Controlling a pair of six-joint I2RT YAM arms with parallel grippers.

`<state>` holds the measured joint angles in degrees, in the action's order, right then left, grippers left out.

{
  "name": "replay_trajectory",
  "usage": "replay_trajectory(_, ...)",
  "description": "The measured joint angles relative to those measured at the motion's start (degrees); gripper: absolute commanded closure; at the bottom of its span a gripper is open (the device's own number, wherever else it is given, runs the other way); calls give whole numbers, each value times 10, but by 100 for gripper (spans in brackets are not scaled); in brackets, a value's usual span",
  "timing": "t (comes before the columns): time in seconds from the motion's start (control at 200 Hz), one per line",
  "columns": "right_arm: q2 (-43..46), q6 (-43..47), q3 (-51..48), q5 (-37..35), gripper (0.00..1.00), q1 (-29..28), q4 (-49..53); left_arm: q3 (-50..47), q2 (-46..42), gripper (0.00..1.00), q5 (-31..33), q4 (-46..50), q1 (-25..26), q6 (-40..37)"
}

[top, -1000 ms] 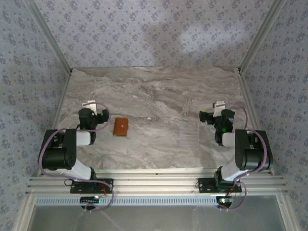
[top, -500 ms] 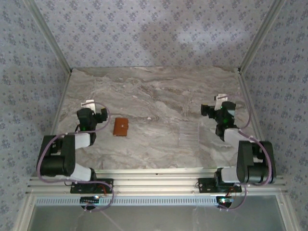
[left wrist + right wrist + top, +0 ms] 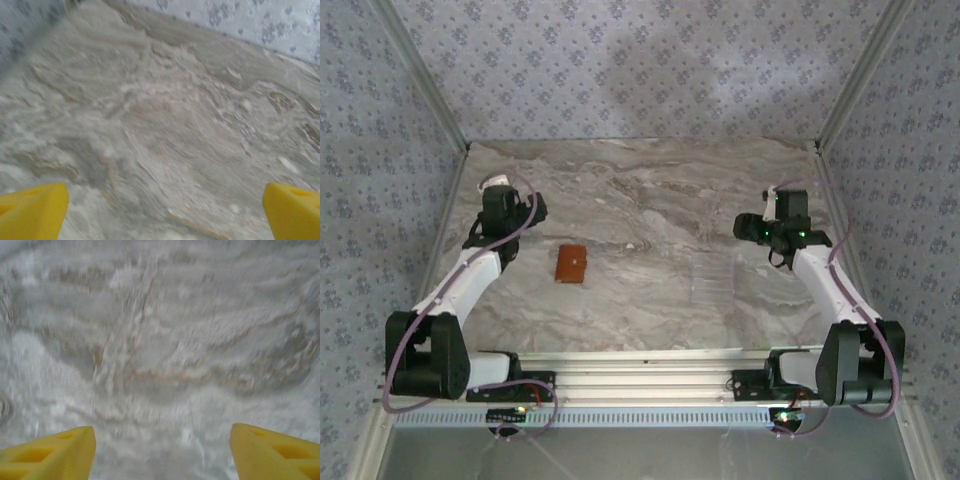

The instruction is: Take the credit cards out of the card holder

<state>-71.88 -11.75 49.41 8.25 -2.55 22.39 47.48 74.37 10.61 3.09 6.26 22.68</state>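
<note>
**Inspector:** Report the left side.

**Assistant:** The left hand [image 3: 503, 200] hangs over the far-left part of the table [image 3: 650, 190], well apart from every object. In its wrist view the two yellow fingertips [image 3: 32, 210] sit at opposite edges with bare marble between them. The hand is spread wide and carries nothing.

**Inspector:** And the task item?

**Assistant:** The card holder [image 3: 571, 264] lies flat on the table, to the right of the left arm and nearer the bases than the left hand. Its orange-brown outer face is up and neither hand touches it. It appears folded shut, so I judge the credit cards to be inside, with none removed.

**Inspector:** Further right?

**Assistant:** A clear plastic rack [image 3: 712, 280] stands right of centre, well apart from the holder. Beyond it, the right hand [image 3: 780, 212] is held above the right part of the table, near the rack but not touching it. In its wrist view the fingertips [image 3: 47, 452] stand apart over blurred marble, with nothing gripped.

**Inspector:** Which step is in hand?

**Assistant:** I assess it as the approach. Extraction has not begun.

**Inspector:** What does the next move call for?

**Assistant:** A hand must come in to the holder, and the left is the nearer. The fold has to be opened before any card edge can be pinched. That probably means one hand steadies the leather while the other draws a card. The holder is thin and flat on a hard table, so the fingers must get low at its edge or it may slide.
</note>
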Motion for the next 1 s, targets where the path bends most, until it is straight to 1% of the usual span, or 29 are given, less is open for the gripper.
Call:
replay_trajectory(0.14, -19, -13, 3, 13, 45, -28, 75, 9, 20, 1, -62, 71, 10, 40)
replay_trajectory(0.21, -25, -18, 3, 14, 49, -43, 97, 9, 24, 1, -82, 95, 17, 50)
replay_trajectory(0.28, -32, -22, 3, 14, 52, -56, 106, 12, 26, 1, -96, 114, 24, 56)
replay_trajectory(0.32, -37, -24, 3, 14, 55, -61, 108, 16, 28, 1, -102, 123, 28, 60)
replay_trajectory(0.4, -51, -24, 2, 14, 60, -64, 109, 25, 31, 1, -109, 134, 31, 65)
replay_trajectory(0.47, -61, -25, -1, 14, 62, -64, 109, 28, 31, 1, -113, 138, 31, 68)
replay_trajectory(0.705, -80, -24, -23, 12, 70, -64, 85, 31, 31, 1, -112, 153, 31, 74)
replay_trajectory(0.849, -89, -24, -24, 12, 78, -66, 72, 31, 31, 1, -112, 155, 31, 75)
replay_trajectory(0.999, -91, -24, -24, 4, 85, -73, 67, 32, 31, 1, -112, 164, 31, 76)
